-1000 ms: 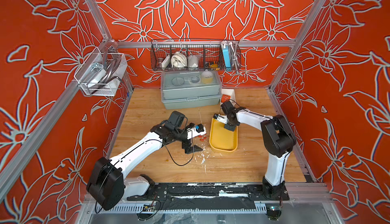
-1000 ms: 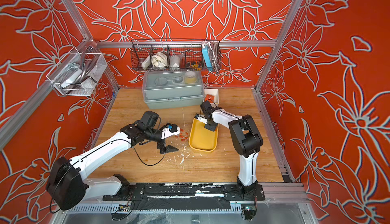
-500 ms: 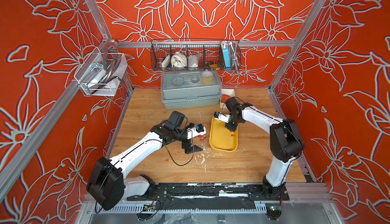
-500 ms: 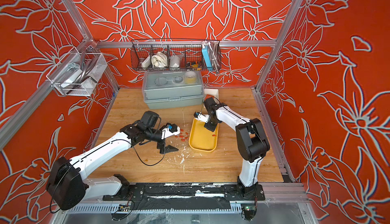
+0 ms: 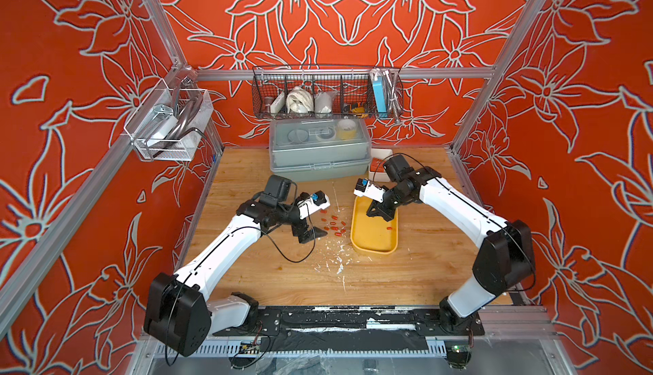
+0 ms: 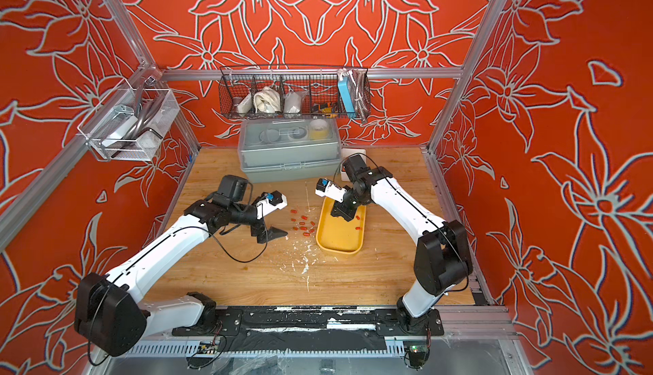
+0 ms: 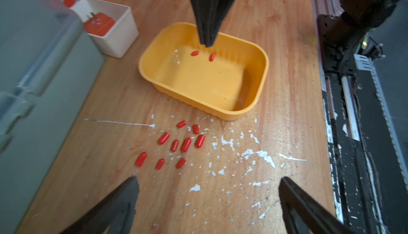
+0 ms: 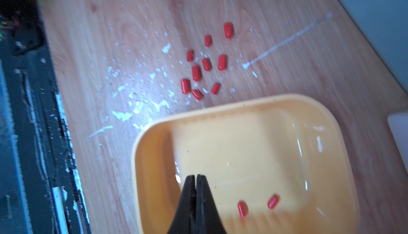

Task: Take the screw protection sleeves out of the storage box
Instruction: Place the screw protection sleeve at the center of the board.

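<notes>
Red floral walls (image 5: 353, 19); wooden tabletop (image 5: 406, 277); wire basket (image 5: 353, 87) hung behind.

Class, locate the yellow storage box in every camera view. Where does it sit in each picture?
Top view: storage box just right of centre.
Top view: storage box near centre.
Left wrist: storage box beside the white bin.
Right wrist: storage box under the shut right gripper.
Shared landmark: loose screw protection sleeves lying just outside it.
</notes>
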### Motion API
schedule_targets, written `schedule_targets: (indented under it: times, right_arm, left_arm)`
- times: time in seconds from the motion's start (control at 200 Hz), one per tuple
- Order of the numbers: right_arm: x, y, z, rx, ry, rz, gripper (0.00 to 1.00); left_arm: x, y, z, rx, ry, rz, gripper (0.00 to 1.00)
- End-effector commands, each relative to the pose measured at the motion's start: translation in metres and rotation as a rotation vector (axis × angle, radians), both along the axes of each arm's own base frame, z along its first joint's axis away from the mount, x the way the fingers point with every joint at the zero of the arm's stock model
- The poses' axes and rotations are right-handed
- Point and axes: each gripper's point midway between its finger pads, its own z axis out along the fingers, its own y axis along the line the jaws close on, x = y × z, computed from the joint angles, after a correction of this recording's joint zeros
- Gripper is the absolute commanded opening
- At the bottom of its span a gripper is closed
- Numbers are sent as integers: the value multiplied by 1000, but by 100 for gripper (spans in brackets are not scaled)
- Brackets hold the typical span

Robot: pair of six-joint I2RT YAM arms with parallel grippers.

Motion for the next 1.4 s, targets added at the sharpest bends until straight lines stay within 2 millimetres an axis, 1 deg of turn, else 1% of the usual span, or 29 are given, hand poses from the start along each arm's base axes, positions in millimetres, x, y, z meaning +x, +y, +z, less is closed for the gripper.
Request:
schedule_targets:
  times: [0.0, 0.065, 0.14, 0.26, 0.37, 0.425, 0.48, 0.555, 0.741, 0.831, 0.936, 0.996, 1.076, 1.191, 1.301, 1.391]
  right_arm:
    - [-23, 35, 9, 88, 106, 59, 0]
    - [-17, 49, 7, 90, 102, 62, 0]
    - [1, 61, -2, 70, 92, 22, 0]
    - [36, 76, -23, 29, 89, -80, 0]
    - [64, 84, -48, -11, 92, -173, 0]
    - [73, 86, -64, -34, 105, -202, 0]
    - [82, 88, -74, -53, 104, -229, 0]
    - [91, 90, -88, -73, 113, -260, 0]
    - [96, 94, -120, -121, 175, -285, 0]
    - [96, 95, -127, -131, 193, -282, 7]
    - [95, 95, -123, -136, 194, -273, 14]
    - [96, 93, -115, -131, 185, -265, 19]
    - [94, 92, -95, -108, 169, -247, 25]
    - [86, 85, -60, -58, 146, -211, 30]
    - [73, 67, -29, -27, 93, -180, 33]
    - [57, 41, -17, -50, 37, -162, 35]
  left_arm:
    - [10, 17, 23, -37, 5, 84, 98]
    - [17, 25, 28, -44, 5, 126, 98]
    - [21, 30, 33, -52, 1, 151, 98]
    - [20, 34, 34, -58, -5, 163, 98]
    - [18, 36, 36, -65, -21, 170, 98]
    - [15, 37, 37, -68, -30, 169, 98]
    - [14, 37, 38, -73, -35, 167, 98]
    - [11, 36, 38, -78, -28, 160, 98]
    - [9, 34, 39, -88, -27, 147, 98]
    - [7, 34, 41, -94, -27, 144, 98]
    - [5, 33, 42, -102, -24, 135, 98]
    - [3, 31, 41, -110, -19, 125, 98]
    - [3, 29, 42, -122, -13, 115, 98]
    - [3, 26, 43, -149, 2, 106, 98]
    - [0, 20, 43, -192, 27, 86, 98]
    - [-3, 11, 40, -205, 43, 59, 98]
